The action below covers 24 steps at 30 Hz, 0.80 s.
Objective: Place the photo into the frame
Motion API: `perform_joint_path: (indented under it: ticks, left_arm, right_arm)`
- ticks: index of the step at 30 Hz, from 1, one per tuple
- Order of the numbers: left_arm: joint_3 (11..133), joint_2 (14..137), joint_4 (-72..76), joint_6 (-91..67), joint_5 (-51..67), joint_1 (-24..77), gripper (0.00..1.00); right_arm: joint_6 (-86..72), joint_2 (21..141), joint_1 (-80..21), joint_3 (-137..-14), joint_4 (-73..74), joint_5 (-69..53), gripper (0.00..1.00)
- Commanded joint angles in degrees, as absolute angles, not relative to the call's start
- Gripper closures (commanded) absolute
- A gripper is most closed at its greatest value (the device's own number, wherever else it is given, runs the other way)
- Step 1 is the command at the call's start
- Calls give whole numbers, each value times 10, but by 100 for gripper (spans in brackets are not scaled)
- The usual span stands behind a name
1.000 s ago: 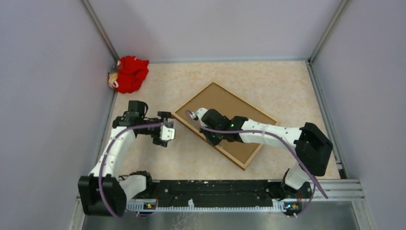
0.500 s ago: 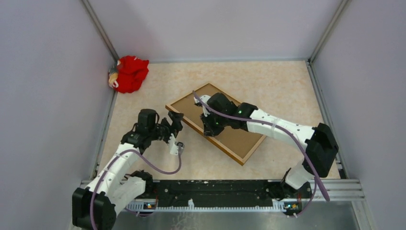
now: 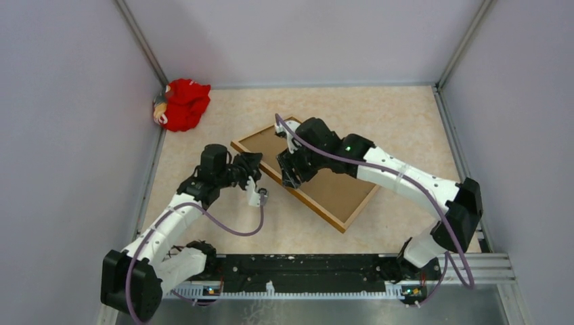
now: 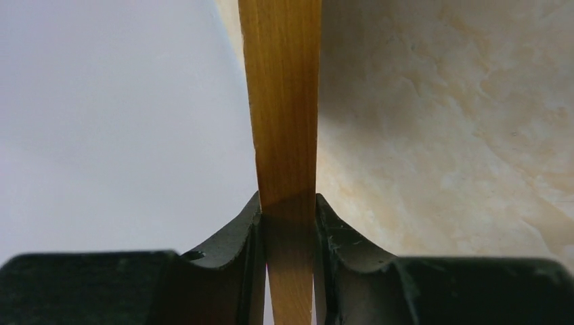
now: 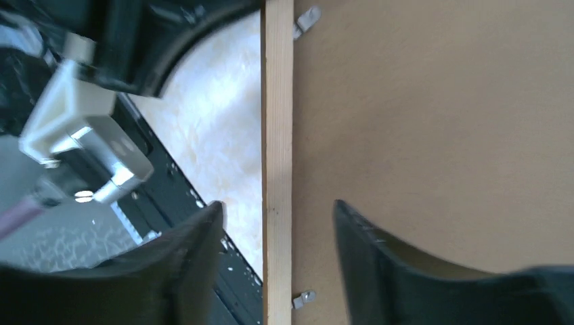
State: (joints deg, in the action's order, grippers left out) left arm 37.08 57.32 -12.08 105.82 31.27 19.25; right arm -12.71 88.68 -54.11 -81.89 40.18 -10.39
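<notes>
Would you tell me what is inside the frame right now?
A plain brown backing board fills the frame, with small metal tabs at its edge. Anything beneath the board is hidden.

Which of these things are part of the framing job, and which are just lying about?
Part of the job: the frame, back side up; the brown backing board set in it. I cannot make out the photo.
Just lying about: the red cloth bundle in the far left corner.

The frame is held up over a beige marbled table (image 3: 406, 115), back side up, one rim between the left gripper's (image 4: 288, 203) fingers. A red bundle (image 3: 184, 103) lies well beyond them.
</notes>
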Motion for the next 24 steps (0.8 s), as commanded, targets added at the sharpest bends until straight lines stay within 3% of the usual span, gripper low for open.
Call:
perform_joint_path:
  ticks: [1, 4, 9, 16, 24]
  left_arm:
    - [422, 578, -143, 1019, 307, 194, 84]
    - [463, 583, -199, 981, 318, 194, 83]
    - [552, 607, -284, 902, 351, 194, 81]
    - [622, 625, -361, 864, 387, 194, 75]
    - [619, 614, -369, 873, 388, 194, 73]
  right_arm:
    - [-76, 819, -537, -879, 421, -44, 32]
    - [-52, 786, -542, -866, 436, -19, 19]
    - [-3, 748, -596, -819, 463, 62, 12]
    - [58, 714, -622, -783, 473, 105, 13]
    - [124, 769, -627, -773, 447, 210, 19]
